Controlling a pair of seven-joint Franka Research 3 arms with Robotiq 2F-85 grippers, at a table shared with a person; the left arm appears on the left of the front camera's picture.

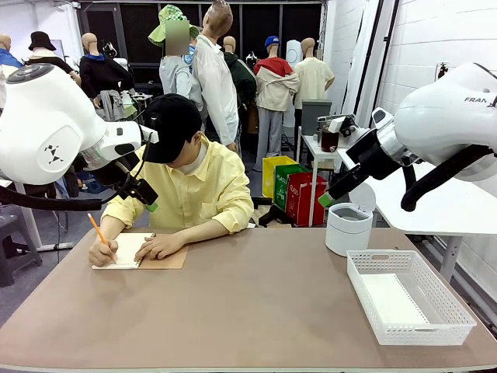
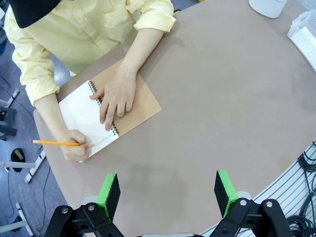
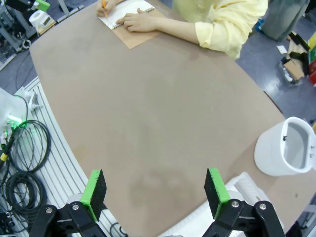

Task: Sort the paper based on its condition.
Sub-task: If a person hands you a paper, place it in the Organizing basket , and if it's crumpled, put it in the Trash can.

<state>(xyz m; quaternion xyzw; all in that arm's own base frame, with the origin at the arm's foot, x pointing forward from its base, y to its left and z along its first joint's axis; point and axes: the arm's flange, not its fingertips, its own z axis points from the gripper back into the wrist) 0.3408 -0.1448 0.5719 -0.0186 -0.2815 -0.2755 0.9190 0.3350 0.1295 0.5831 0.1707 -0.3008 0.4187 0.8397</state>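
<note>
At the far left of the table a person writes with an orange pencil [image 2: 54, 143] on the open white page of a spiral notebook [image 1: 128, 250] with a brown cover [image 2: 143, 101]; the other hand rests flat on it. A flat white rectangle that may be a loose sheet of paper [image 1: 392, 299] lies on the floor of the basket. My left gripper [image 2: 167, 193] hangs open and empty above the table's left side, near the person's shoulder [image 1: 147, 203]. My right gripper [image 3: 154, 192] is open and empty too, raised above the white bin [image 1: 326, 200].
A white mesh basket [image 1: 450, 322] stands at the front right of the table. Behind it sits an open white bin [image 1: 348, 228], also in the right wrist view [image 3: 286, 148]. Cables [image 3: 19, 163] lie off the table's edge.
</note>
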